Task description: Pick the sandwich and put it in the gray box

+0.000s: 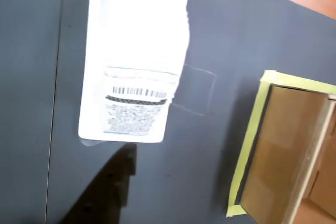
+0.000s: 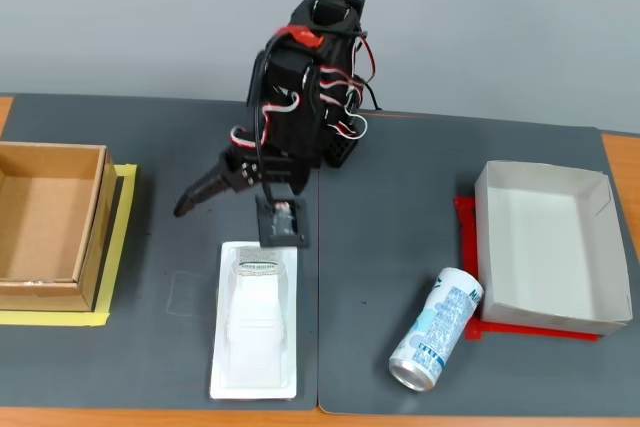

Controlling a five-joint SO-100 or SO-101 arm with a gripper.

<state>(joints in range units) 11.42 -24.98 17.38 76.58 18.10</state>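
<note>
The sandwich (image 2: 257, 325) is a flat white plastic package lying lengthwise on the dark mat, its label end toward the arm. In the wrist view the sandwich (image 1: 134, 51) fills the upper left, barcode label lowest. My gripper (image 2: 240, 209) hangs just above and behind the package's label end. It is open, one black finger (image 2: 200, 192) swung out to the left, and it holds nothing. The gray box (image 2: 590, 192), a shallow pale tray, stands empty at the right on a red sheet. A dark blurred shape at the wrist view's bottom edge is a finger or its shadow; I cannot tell which.
A brown cardboard box (image 2: 90, 222) stands on yellow tape at the left, and the same brown cardboard box (image 1: 283, 150) shows at the wrist view's right. A white-and-blue drink can (image 2: 437, 330) lies on its side between the package and the gray box.
</note>
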